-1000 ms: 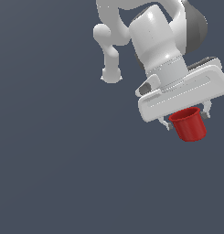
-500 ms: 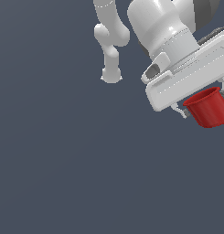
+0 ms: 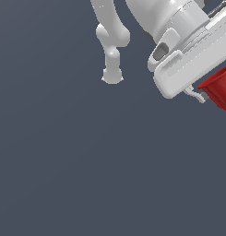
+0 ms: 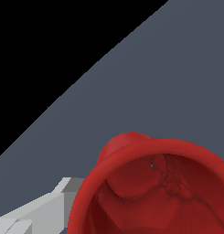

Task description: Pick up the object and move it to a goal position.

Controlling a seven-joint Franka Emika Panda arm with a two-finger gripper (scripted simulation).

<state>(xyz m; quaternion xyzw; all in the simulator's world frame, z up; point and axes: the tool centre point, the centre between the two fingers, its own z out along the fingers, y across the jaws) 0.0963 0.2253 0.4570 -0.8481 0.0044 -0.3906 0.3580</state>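
The red cup-like object (image 3: 219, 90) hangs under my white gripper (image 3: 204, 94) at the exterior view's right edge, partly cut off by the frame. It is held well above the grey floor and tilted. One thin finger (image 3: 196, 94) shows beside the cup. In the wrist view the red cup (image 4: 154, 192) fills the lower part, its rim and hollow inside facing the camera, with one grey-white finger (image 4: 35, 215) against its side. The gripper is shut on the cup.
The plain grey floor (image 3: 86, 161) spreads under the arm. The arm's white base (image 3: 112, 76) stands on it at the upper middle of the exterior view. In the wrist view the floor ends at a straight edge with black beyond (image 4: 40, 45).
The gripper has carried the red cup toward the exterior view's right and upward, closer to the camera. The cup is now partly out of frame.
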